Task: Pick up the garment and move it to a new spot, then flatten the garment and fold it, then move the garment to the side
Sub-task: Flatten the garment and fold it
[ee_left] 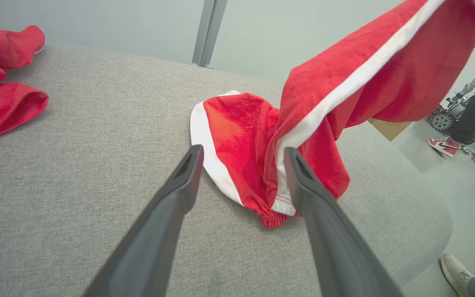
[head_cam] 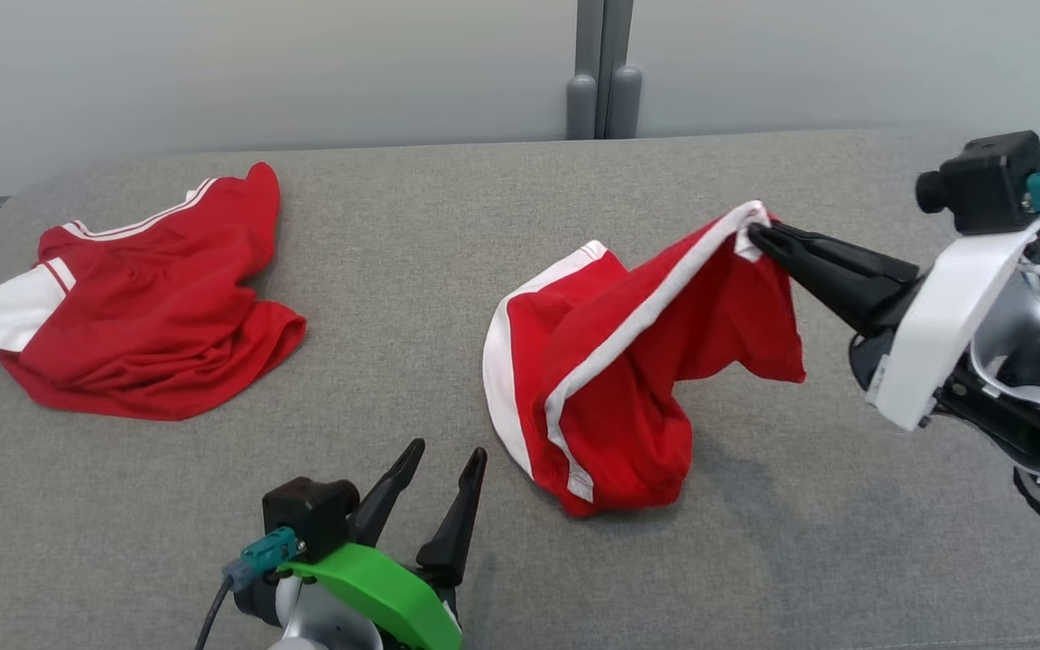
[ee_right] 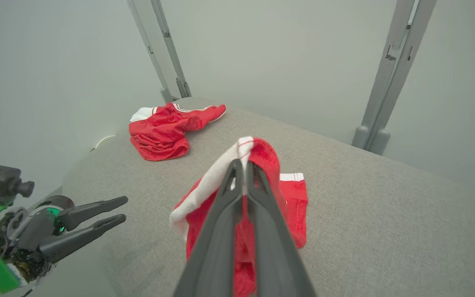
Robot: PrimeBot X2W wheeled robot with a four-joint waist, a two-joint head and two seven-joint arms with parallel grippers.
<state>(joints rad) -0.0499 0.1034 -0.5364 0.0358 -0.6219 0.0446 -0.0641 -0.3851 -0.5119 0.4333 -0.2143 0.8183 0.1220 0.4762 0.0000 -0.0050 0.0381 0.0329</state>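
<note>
The right gripper [head_cam: 757, 236] is clamped on the white-trimmed edge of the red garment [head_cam: 628, 379] and holds that edge up. The rest of it sags onto the middle of the grey padded top [head_cam: 845, 542]. The left gripper [head_cam: 450, 454], fingers apart, hovers at the front edge. A second red garment [head_cam: 150, 316] lies near the left edge.
</note>
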